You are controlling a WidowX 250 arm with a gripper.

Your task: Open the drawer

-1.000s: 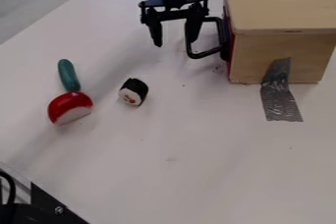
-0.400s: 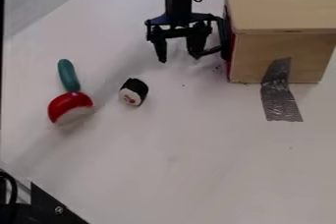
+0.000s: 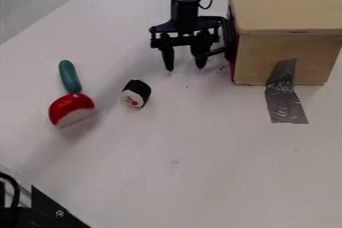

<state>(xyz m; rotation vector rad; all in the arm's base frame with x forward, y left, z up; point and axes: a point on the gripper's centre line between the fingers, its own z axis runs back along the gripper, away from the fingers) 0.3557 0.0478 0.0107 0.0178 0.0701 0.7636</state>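
The box [image 3: 290,4] is pale tan wood (faintly grained). The tape [image 3: 285,99] is silvery grey. The stick-shaped toy [image 3: 69,76] is green.

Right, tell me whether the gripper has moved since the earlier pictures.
Yes: judged against the wooden box, the gripper now sits lower and slightly further right in the view.

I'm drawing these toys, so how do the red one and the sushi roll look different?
The red toy is bigger than the sushi roll. The red toy's white side is plain; the sushi roll's white end has reddish bits. Both lie on the table.
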